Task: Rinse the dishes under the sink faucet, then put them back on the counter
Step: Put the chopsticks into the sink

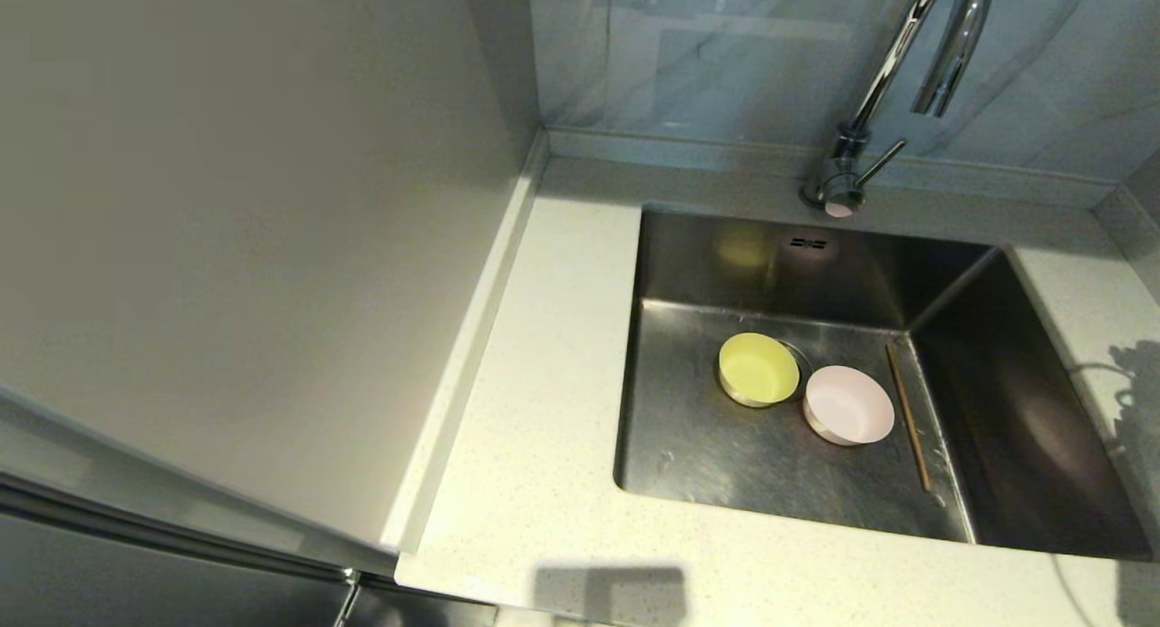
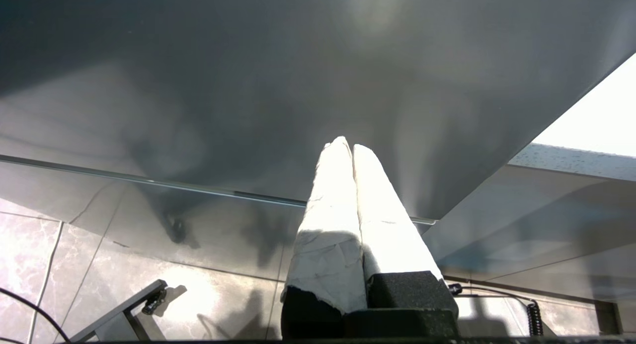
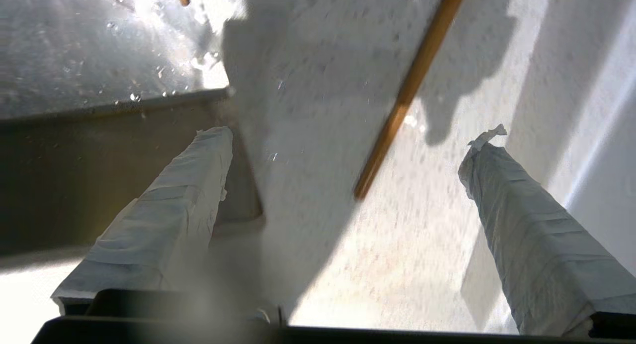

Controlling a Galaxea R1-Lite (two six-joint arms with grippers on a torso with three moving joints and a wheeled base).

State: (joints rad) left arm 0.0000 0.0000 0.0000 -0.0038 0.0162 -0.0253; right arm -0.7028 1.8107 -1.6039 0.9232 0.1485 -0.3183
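Judging from how things lie, the task stands partway through: one thin brown wooden chopstick (image 3: 410,88) already rests on the off-white, finely speckled stone-like surface (image 1: 535,446) beside the basin, while the rest of the dishes wait in the large rectangular brushed stainless-steel sink (image 1: 716,446). There the small round yellow-green bowl (image 1: 758,369) sits over the drain, the pale pink bowl (image 1: 849,405) lies just beside it, nearly touching, and the second wooden chopstick (image 1: 908,417) lies along the basin floor by the right-hand wall.

The right gripper (image 3: 348,160) hovers above the surface at the sink's right rim, its tape-wrapped fingers (image 3: 516,219) spread wide and holding nothing; the chopstick on the surface lies between them but apart from both. In the head view this arm shows only as a shadow on the surface at the right. The left gripper (image 2: 350,150) hangs parked below the level of the surface, its white-wrapped fingers pressed together and empty.

The next move, as I judge it, is for the right arm to go into the basin for another piece. The sunk chopstick lies flat on wet steel close to the wall, which leaves little room for a finger on that side; the bowls offer an easier rim grasp.

The tall chrome gooseneck faucet (image 1: 893,74) stands behind the sink, no water visibly running. Droplets bead the steel. A plain beige panel (image 1: 254,228) closes the left side, grey marbled wall (image 1: 725,56) the back, and a marbled tile floor (image 2: 44,264) shows below.
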